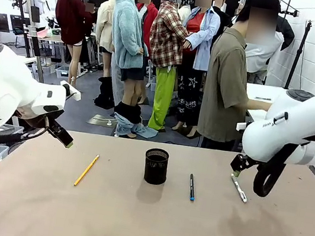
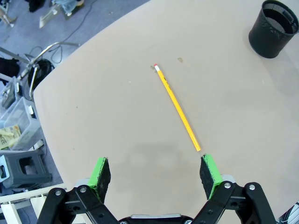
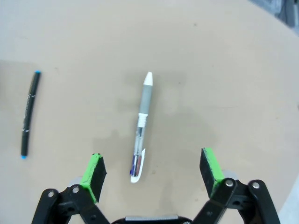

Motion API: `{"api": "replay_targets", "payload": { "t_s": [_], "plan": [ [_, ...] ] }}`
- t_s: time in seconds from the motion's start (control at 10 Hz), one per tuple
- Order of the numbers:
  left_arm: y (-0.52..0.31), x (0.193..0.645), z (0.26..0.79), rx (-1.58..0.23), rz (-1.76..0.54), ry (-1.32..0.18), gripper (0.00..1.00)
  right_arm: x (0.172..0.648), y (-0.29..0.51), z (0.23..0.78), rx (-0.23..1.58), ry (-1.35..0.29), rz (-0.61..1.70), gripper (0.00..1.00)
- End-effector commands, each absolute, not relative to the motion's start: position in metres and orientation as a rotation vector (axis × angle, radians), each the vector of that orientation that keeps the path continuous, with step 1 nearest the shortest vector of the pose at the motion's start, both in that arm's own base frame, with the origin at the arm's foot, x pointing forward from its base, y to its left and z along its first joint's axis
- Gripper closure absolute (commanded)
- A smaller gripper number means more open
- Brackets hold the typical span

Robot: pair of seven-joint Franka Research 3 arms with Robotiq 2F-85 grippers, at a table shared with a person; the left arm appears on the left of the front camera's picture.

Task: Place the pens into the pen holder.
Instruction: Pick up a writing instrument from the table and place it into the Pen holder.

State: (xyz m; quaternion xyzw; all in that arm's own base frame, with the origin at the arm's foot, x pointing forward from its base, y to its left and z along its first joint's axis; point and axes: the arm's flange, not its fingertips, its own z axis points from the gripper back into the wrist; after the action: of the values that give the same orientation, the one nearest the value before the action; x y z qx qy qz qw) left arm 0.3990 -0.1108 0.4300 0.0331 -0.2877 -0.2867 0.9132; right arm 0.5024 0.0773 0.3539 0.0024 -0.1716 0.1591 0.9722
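Observation:
The black mesh pen holder (image 1: 156, 166) (image 2: 274, 29) stands upright mid-table. Left of it lies a yellow pencil (image 1: 86, 169) (image 2: 177, 107). To its right are a dark pen with blue tips (image 1: 192, 187) (image 3: 29, 113) and, further right, a whitish-grey pen (image 1: 239, 188) (image 3: 142, 125). My left gripper (image 1: 65, 140) (image 2: 156, 172) hovers open above the table's left edge, the pencil's tip just ahead of its fingers. Open too, my right gripper (image 1: 236, 168) (image 3: 152, 170) hangs above the whitish-grey pen, whose lower end lies between the green pads. Neither holds anything.
A person in an olive shirt (image 1: 226, 90) stands at the far side of the table. Clear plastic bins (image 2: 18, 119) and a stool (image 2: 21, 168) sit on the floor beside the table's left edge. The near half of the table (image 1: 140, 229) is bare.

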Motion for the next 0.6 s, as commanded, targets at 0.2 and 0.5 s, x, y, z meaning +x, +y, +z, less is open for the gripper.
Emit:
{"api": "replay_targets", "payload": {
  "t_s": [0.2, 0.5],
  "plan": [
    [-0.112, 0.401, 0.428, 0.071, -0.592, -0.606, 0.00, 0.531, 0.088, 0.332, 0.007, -0.235, 0.255, 0.00],
    [-0.112, 0.401, 0.428, 0.071, -0.592, -0.606, 0.00, 0.541, 0.094, 0.316, -0.068, -0.192, 0.222, 0.00]
  ]
}}
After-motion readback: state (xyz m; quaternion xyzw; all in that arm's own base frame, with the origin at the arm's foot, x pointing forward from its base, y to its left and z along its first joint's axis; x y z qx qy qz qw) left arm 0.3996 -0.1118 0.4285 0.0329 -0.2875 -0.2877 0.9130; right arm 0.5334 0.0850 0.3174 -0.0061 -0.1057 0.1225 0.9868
